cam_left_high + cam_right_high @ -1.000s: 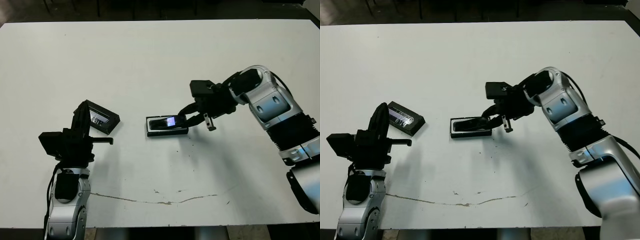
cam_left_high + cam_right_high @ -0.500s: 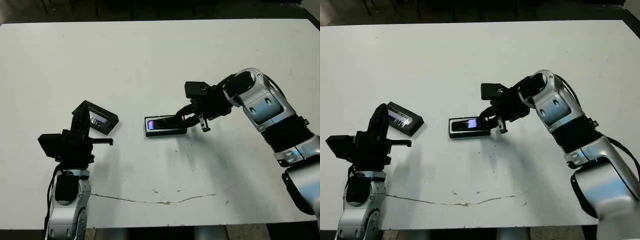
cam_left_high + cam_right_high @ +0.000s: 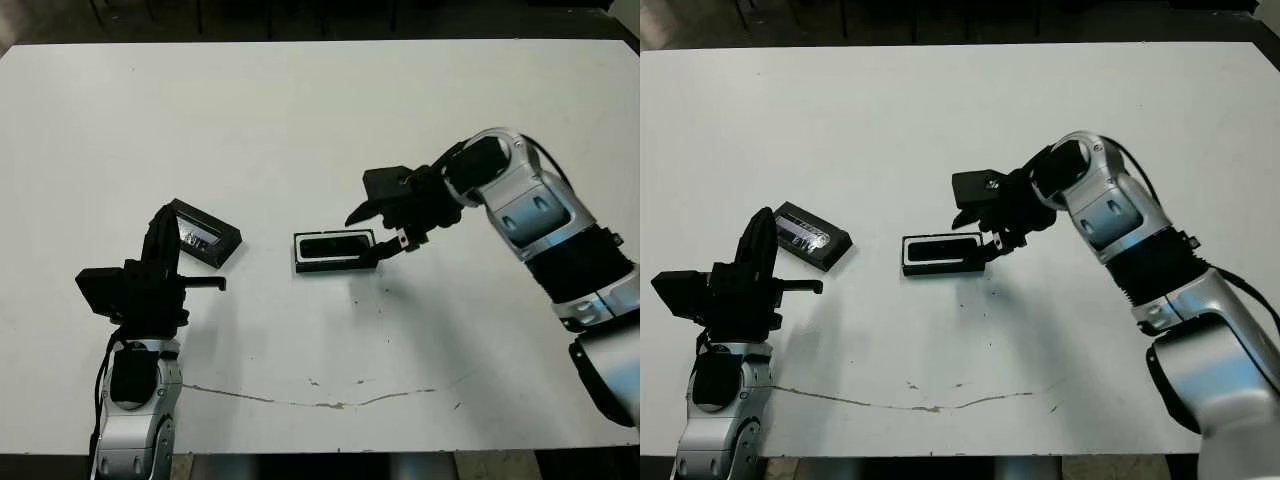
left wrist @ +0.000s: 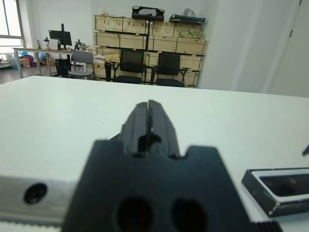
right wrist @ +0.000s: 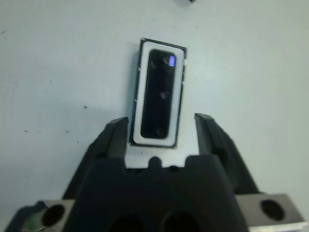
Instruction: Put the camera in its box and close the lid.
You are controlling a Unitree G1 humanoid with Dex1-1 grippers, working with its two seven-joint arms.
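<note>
The camera [image 5: 160, 92] lies flat inside the white-lined box [image 3: 335, 250] at the table's middle, its purple screen patch at the end far from my right gripper. My right gripper [image 3: 373, 234] is open just right of the box. Its two fingers [image 5: 118, 135] stand on either side of the box's near end and hold nothing. The lid [image 3: 206, 234], black with a glossy panel, rests on the table to the left. My left gripper [image 3: 164, 222] is shut and empty, raised beside the lid; the box also shows in the left wrist view.
The white table [image 3: 320, 120] has a thin dark scratch [image 3: 320, 400] near its front edge. Shelves, chairs and desks show beyond the table in the left wrist view.
My right gripper let go of the camera, opened and moved slightly to the left. The camera now lies flat in the box. The left arm stayed put.
</note>
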